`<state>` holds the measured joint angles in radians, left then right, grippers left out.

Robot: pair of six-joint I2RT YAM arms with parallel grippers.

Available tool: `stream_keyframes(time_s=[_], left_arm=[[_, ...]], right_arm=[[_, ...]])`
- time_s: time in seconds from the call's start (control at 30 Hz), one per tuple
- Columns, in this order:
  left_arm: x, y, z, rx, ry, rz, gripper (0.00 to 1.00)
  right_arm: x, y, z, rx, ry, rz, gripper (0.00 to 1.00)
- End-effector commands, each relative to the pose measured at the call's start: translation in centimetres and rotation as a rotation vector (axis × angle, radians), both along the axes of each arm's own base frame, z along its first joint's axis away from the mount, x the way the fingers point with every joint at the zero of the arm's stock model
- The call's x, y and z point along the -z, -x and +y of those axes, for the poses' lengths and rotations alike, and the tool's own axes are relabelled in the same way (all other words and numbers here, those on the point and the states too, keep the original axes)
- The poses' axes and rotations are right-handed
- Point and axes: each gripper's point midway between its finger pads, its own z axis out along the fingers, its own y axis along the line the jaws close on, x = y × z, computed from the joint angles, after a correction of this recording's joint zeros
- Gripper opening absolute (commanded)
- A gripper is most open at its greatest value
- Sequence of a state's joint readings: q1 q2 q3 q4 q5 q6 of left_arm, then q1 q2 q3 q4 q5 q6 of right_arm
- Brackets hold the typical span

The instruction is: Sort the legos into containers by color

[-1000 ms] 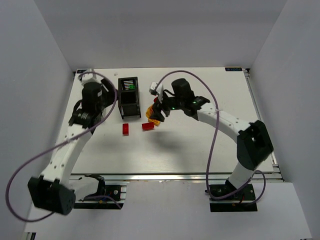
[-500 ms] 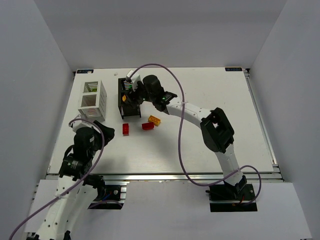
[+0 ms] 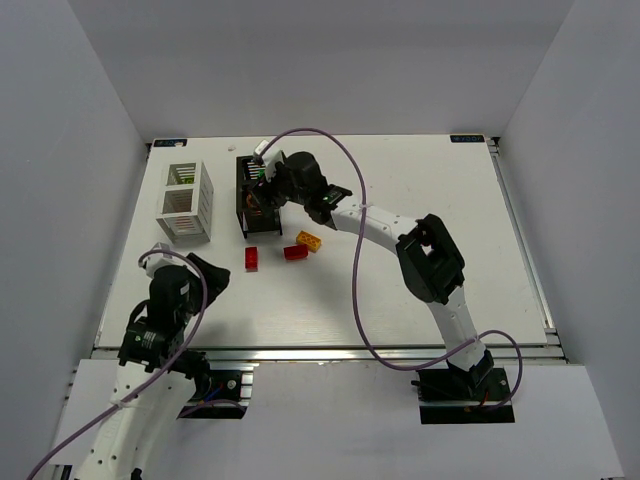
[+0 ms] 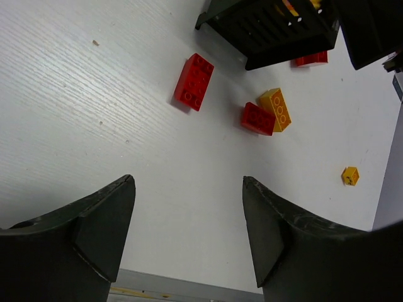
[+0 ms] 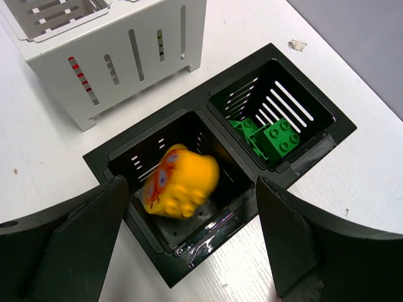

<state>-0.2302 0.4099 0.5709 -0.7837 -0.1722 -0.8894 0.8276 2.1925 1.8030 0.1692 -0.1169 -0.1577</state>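
**Yellow-orange piece let go over the black bin**

A second ago the right gripper (image 5: pixel 189 187) held the round yellow-orange piece (image 5: pixel 179 181) just beside the loose bricks. Half a second ago it had reached the black bin (image 5: pixel 104 151). Now its fingers stand spread wide above the bin's near compartment. The piece, blurred, sits free in that compartment's mouth and touches neither finger, so it looks to be dropping in. The far compartment holds dark green bricks (image 5: pixel 277 135), so the colours stay apart and one more piece is as good as sorted. The left arm has drawn back from the white bin (image 3: pixel 185 205), which stands just left of the black bin with red showing through its slats.

On the table (image 4: pixel 75 113), near the black bin, lie a lone red brick (image 4: pixel 194 82) and a second red brick (image 4: pixel 258 118) touching an orange-yellow brick (image 4: pixel 277 108). A third red brick (image 4: pixel 312 58) lies just beside the bin's base, and a small yellow cube (image 4: pixel 350 175) lies further off. The left gripper (image 4: pixel 187 189) hovers over bare table, fingers parted, nothing between them.

The touching pair will likely need a careful grasp. The right arm, stretched over the black bin, bars that bin to the left arm for now.
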Motion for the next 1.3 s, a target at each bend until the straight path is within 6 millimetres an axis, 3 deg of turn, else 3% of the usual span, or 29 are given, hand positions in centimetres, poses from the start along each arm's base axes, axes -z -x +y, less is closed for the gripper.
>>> stream_keyframes(time_s=[0.0,0.13,0.23,0.33,0.37,0.4,0.43,0.47,0.5,0.53,0.57,0.6,0.63,0.67,0.7,0.73,0.77,0.83,0.87,0.97,1.27], left_arm=[[0.7,-0.2,-0.7,0.025,0.025,0.014,0.79],[1.2,-1.0,-1.6,0.070,0.032,0.022,0.80],[1.7,-1.8,-2.3,0.112,0.023,0.038,0.77],[2.4,-2.8,-2.6,0.147,-0.013,0.071,0.64],[2.7,-3.1,-2.7,0.160,-0.023,0.079,0.59],[2.6,-3.7,-2.9,0.172,-0.029,0.071,0.51],[2.7,-4.0,-3.0,0.190,-0.050,0.074,0.49],[3.6,-4.3,-3.0,0.195,-0.067,0.108,0.48],[3.9,-4.6,-2.9,0.202,-0.083,0.119,0.47],[3.6,-5.3,-2.9,0.215,-0.112,0.107,0.47],[4.4,-5.7,-2.8,0.223,-0.133,0.139,0.48],[4.5,-6.2,-2.6,0.227,-0.161,0.137,0.56],[4.6,-6.6,-2.6,0.230,-0.176,0.142,0.60],[4.3,-7.2,-2.5,0.231,-0.191,0.138,0.63],[4.9,-7.7,-2.5,0.235,-0.206,0.160,0.65],[4.7,-8.4,-2.5,0.243,-0.228,0.147,0.70],[4.3,-9.1,-2.4,0.241,-0.241,0.136,0.71],[5.0,-10.2,-2.5,0.257,-0.274,0.154,0.74],[5.2,-10.6,-2.5,0.264,-0.286,0.161,0.74],[5.7,-12.2,-2.6,0.290,-0.334,0.183,0.75],[7.2,-14.5,-3.1,0.351,-0.397,0.199,0.75]], right_arm=[[-4.3,0.1,0.6,-0.025,-0.072,-0.085,0.87],[-5.1,0.7,0.4,-0.042,-0.075,-0.076,0.88],[-6.9,1.8,0.0,-0.116,-0.052,-0.123,0.90],[-8.3,3.8,-1.6,-0.233,-0.016,-0.147,0.89],[-8.7,4.3,-3.4,-0.271,-0.005,-0.124,0.89],[-9.1,6.3,-3.8,-0.395,-0.031,-0.102,0.87],[-9.4,7.0,-4.6,-0.439,-0.046,-0.090,0.81],[-10.9,7.4,-6.3,-0.460,-0.069,-0.103,0.65],[-9.2,9.2,-7.4,-0.518,-0.058,-0.032,0.54],[-9.0,9.5,-8.2,-0.528,-0.051,-0.035,0.42],[-10.0,10.0,-9.6,-0.522,-0.053,-0.058,0.22],[-8.1,10.9,-10.7,-0.527,-0.033,-0.018,0.16],[-7.8,11.2,-11.5,-0.525,-0.025,-0.017,0.14],[-8.7,11.7,-12.8,-0.514,-0.033,-0.038,0.16],[-8.3,12.2,-13.4,-0.513,-0.027,-0.028,0.21],[-6.5,12.9,-14.3,-0.504,-0.007,0.015,0.29],[-7.1,13.3,-15.2,-0.491,-0.006,-0.007,0.47],[-5.5,14.2,-16.4,-0.474,0.015,0.026,0.58],[-5.9,14.4,-17.0,-0.464,0.010,0.016,0.66],[-5.3,14.4,-18.5,-0.417,0.002,0.047,0.73],[-5.6,13.2,-20.7,-0.351,-0.028,0.067,0.74]])
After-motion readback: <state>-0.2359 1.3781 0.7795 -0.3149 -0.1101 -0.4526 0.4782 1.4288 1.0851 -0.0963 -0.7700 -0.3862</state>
